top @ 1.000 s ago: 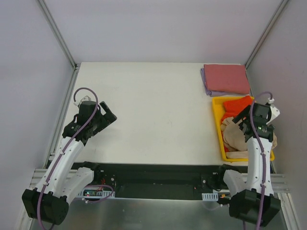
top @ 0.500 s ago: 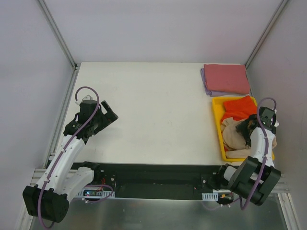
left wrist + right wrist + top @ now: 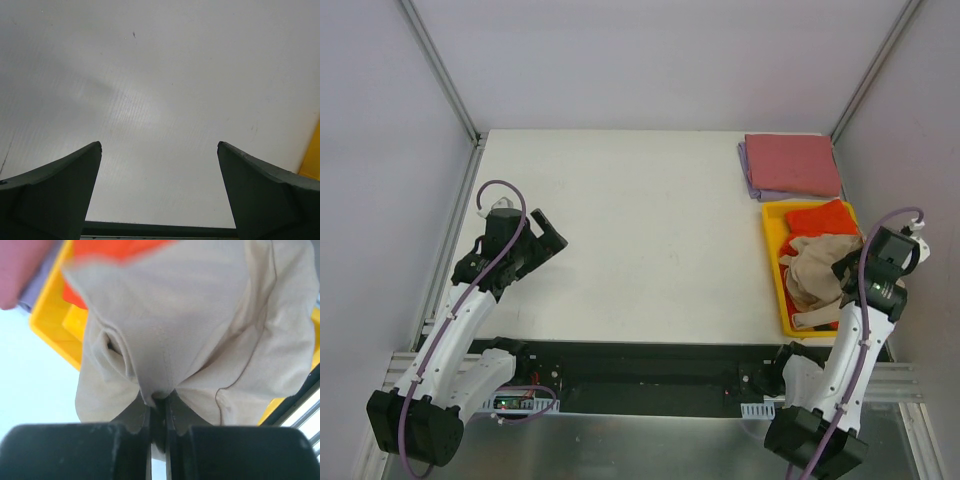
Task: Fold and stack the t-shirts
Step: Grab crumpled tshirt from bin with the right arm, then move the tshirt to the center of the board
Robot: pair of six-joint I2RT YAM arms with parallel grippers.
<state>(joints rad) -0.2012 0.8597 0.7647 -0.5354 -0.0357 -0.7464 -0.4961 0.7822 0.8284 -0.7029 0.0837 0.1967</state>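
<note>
Two folded t-shirts lie stacked at the far right corner of the white table [image 3: 650,220] in the top view. The dusty pink-red shirt [image 3: 792,163] is on the lavender shirt [image 3: 750,180], whose edge shows at the left. Just nearer stands the yellow tray [image 3: 775,275]. The orange-red shirt [image 3: 820,215] fills its far end, and the tan shirt [image 3: 812,272] is bunched over its near part. The right gripper [image 3: 848,266] meets the tan cloth's right side. The left gripper [image 3: 546,236] hangs over the table's left side, well apart from every shirt.

From the left wrist, the two fingers stand wide apart with only bare table between them; a sliver of the tray shows at the right edge.

From the right wrist, the fingers are pressed together on a gathered fold of the tan shirt, which drapes over the tray and the orange-red cloth.
</note>
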